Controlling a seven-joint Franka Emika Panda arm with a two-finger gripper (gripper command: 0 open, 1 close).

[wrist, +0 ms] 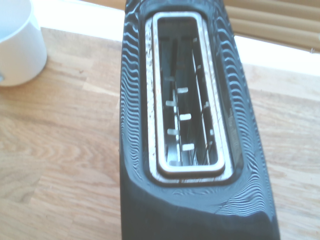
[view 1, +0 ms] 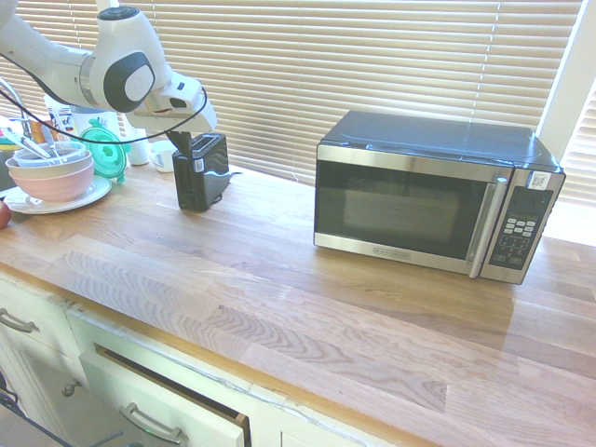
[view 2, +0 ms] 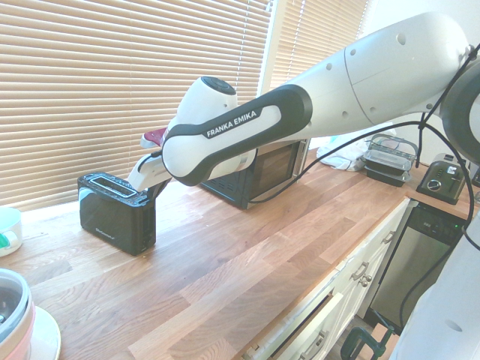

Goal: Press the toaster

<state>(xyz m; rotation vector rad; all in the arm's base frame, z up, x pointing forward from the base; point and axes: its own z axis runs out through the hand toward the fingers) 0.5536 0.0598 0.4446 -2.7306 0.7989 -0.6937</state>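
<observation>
In the first exterior view, the black toaster (view 1: pixel 194 177) stands upright on the wooden surface (view 1: pixel 251 298), left of the middle and toward the far side, near the window blinds (view 1: pixel 279 74). The white arm (view 1: pixel 126 70) reaches in from the left, and its tool (view 1: pixel 184 149) points down at the toaster's upper part, its two fingers together with nothing seen between them; whether they touch the toaster cannot be told. To the left, a pink bowl (view 1: pixel 56 184) sits on a white plate (view 1: pixel 98 189), with a green lid (view 1: pixel 105 154) and a white cup (view 1: pixel 163 155) between them and the toaster. The large microwave (view 1: pixel 428 205) stands well apart on the right. Below the surface's near edge, a drawer (view 1: pixel 163 400) is partly pulled out. In the second exterior view, the arm comes from the right and the tool is angled down at the toaster's right end; the toaster is on the left, its long slot facing up. A second black appliance (view 2: pixel 442 180) stands far off on the right. In the wrist view, the toaster's metal-rimmed slot shows from above, with wires inside, and the white cup beside the toaster.
</observation>
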